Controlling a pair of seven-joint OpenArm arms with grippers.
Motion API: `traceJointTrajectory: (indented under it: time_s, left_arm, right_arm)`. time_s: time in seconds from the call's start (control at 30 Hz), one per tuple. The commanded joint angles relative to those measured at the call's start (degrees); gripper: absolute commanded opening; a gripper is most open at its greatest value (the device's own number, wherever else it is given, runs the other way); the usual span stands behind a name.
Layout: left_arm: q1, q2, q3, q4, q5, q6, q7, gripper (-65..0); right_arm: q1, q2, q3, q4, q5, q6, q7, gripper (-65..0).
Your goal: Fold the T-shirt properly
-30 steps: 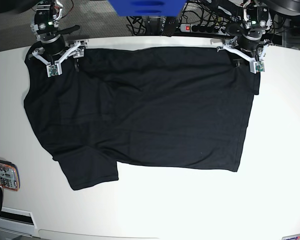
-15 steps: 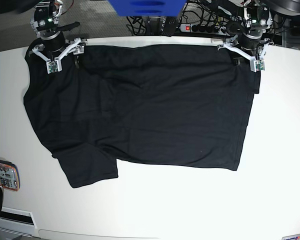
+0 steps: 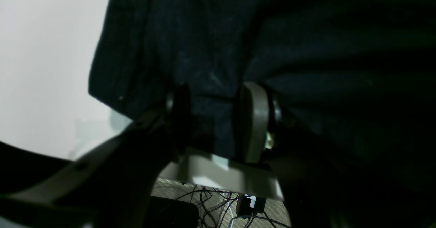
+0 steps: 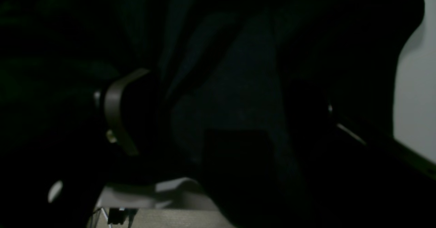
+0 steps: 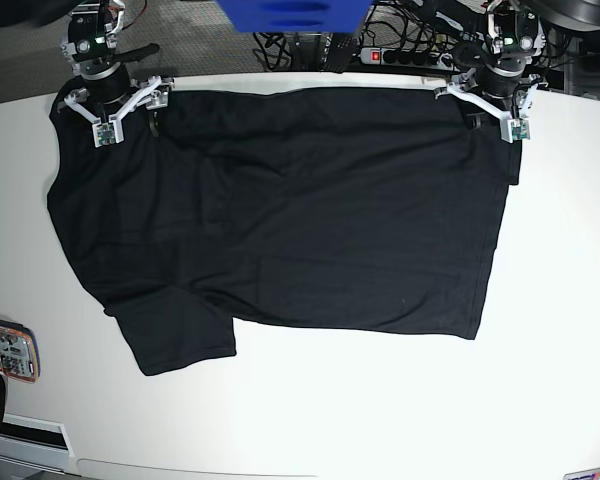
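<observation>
The black T-shirt (image 5: 280, 220) lies spread flat on the white table (image 5: 380, 420), with one sleeve toward the near left. My left gripper (image 5: 478, 113) is at the shirt's far right corner and my right gripper (image 5: 132, 115) at its far left corner, both raised above the table. In the left wrist view the left gripper (image 3: 214, 119) stands open, the T-shirt (image 3: 306, 50) lying between its fingers (image 3: 253, 119). The right wrist view is very dark. There the right gripper (image 4: 211, 119) has its jaws wide apart over the T-shirt (image 4: 238, 85).
An orange-framed device (image 5: 5, 348) lies at the table's near left edge. Behind the far edge are a power strip (image 5: 400, 55), cables and a blue object (image 5: 290, 15). Bare table surrounds the shirt at the front and right.
Both grippers have barely moved. The shirt's far hem has barely shifted. Both sets of jaws stay as wide as before.
</observation>
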Motion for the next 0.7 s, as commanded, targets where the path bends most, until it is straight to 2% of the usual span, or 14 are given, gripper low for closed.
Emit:
traceJointTrajectory:
  time_s: [0.0, 0.23, 0.63, 0.67]
  left_arm:
    - [0.1, -0.3, -0.3, 1.1, 0.1, 0.3, -0.7, -41.3]
    - [-2.7, -0.4, -0.3, 1.4, 0.2, 0.3, -0.4, -41.0]
    - [-2.3, -0.4, -0.3, 8.3, 0.2, 0.3, -0.2, -40.8]
    - [-2.3, -0.5, -0.3, 8.8, 0.2, 0.3, 1.2, -40.8]
  right_arm:
    - [-0.2, 0.3, 0.1, -0.2, -1.5, 0.3, -2.8, -8.9]
    - [7.4, 0.3, -0.2, 0.3, -1.5, 0.3, -5.4, -8.9]
    - [7.6, 0.2, 0.0, 6.3, -1.5, 0.3, -8.2, -8.9]
    - [7.6, 0.2, 0.0, 6.7, -1.5, 0.3, -8.4, -8.9]
